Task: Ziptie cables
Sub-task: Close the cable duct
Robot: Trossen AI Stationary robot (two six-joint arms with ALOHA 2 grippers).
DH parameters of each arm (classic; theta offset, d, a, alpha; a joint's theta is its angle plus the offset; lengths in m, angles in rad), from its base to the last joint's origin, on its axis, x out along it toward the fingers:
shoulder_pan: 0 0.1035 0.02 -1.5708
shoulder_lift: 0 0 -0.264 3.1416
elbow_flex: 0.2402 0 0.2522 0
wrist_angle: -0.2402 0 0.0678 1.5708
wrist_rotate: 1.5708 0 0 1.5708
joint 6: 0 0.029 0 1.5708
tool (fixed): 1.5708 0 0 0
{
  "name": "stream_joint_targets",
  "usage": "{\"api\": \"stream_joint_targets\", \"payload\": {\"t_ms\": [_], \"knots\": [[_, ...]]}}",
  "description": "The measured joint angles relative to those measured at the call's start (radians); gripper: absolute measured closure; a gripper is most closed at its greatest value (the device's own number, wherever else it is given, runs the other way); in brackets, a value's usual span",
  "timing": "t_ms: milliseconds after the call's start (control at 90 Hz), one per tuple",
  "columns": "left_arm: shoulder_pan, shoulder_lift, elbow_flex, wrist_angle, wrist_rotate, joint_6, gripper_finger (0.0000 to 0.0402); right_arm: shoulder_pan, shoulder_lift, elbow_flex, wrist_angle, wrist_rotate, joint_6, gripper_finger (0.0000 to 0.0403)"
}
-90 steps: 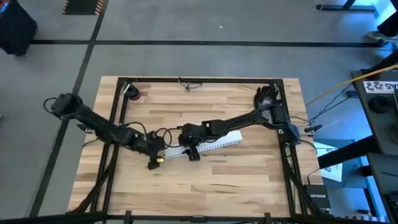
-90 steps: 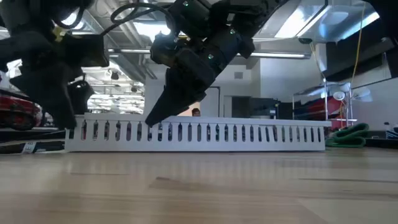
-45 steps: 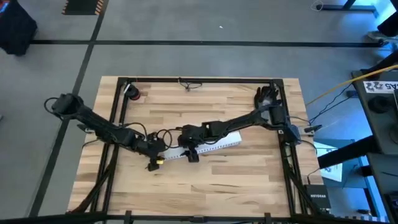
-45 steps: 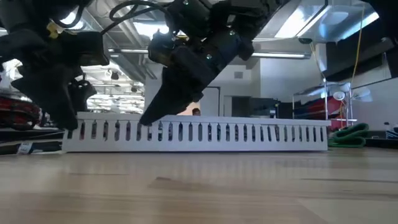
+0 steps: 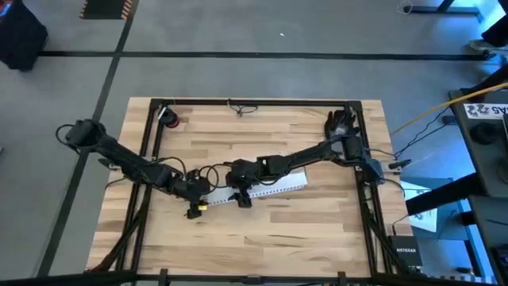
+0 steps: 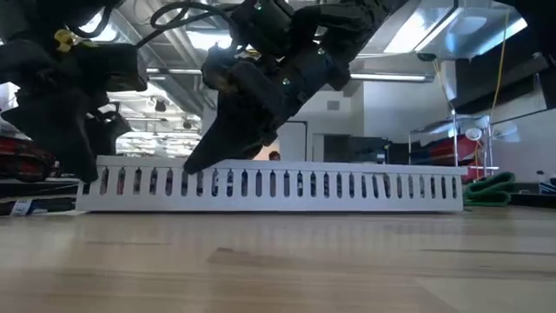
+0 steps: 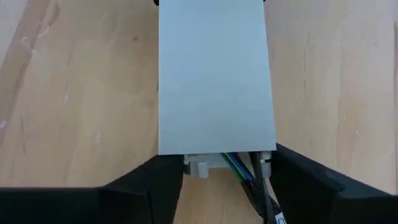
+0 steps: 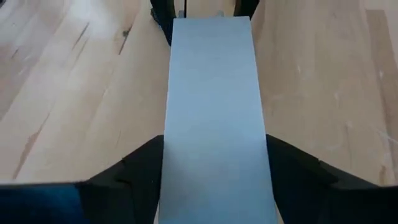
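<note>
Both hands have slid the slotted white duct slightly leftward along the table. Left hand straddles its end, right hand straddles its middle; the cables poke from the duct's end.

The table is pale wood in jointed strips, smooth and matt. The slotted duct looks like light grey plastic with a smooth, matt lid. The cables have glossy plastic sheaths.
</note>
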Motion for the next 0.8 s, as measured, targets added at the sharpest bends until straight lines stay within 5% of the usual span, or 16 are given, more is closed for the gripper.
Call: {"api": "stream_joint_targets", "payload": {"t_ms": [211,400,622,800], "knots": [[0.008,0.014,-0.012,0.017,0.017,-0.023,0.0153,0.0,0.003,0.003,0.017,0.006,-0.02,0.0162],[-0.002,-0.052,0.068,-0.203,0.079,-0.045,0.014,-0.007,0.003,0.007,0.001,0.012,-0.019,0.0162],[-0.052,-0.193,0.079,-0.344,0.011,-0.123,0.0139,-0.009,0.001,0.007,-0.012,0.02,-0.017,0.0162],[-0.098,-0.178,0.027,-0.333,-0.025,-0.204,0.0139,-0.008,0.001,0.007,-0.014,0.02,-0.015,0.0162]]}}
